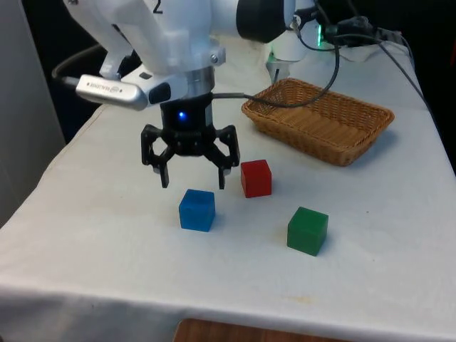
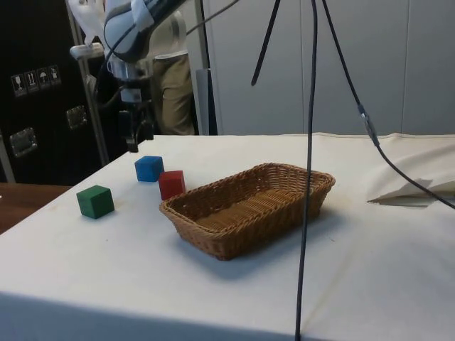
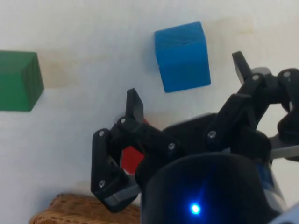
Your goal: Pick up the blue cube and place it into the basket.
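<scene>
The blue cube (image 1: 197,209) rests on the white cloth, near the front of the table (image 2: 148,168) (image 3: 181,57). My gripper (image 1: 193,182) hangs open just above and slightly behind it, fingers spread, nothing between them (image 2: 134,142) (image 3: 187,88). The wicker basket (image 1: 318,119) stands at the back on the front view's right, empty (image 2: 249,207).
A red cube (image 1: 256,177) sits close to the gripper's finger on the front view's right (image 2: 171,184). A green cube (image 1: 307,230) lies nearer the front edge (image 2: 95,201) (image 3: 18,80). A black cable (image 1: 313,85) droops over the basket. A person (image 2: 174,78) stands behind the table.
</scene>
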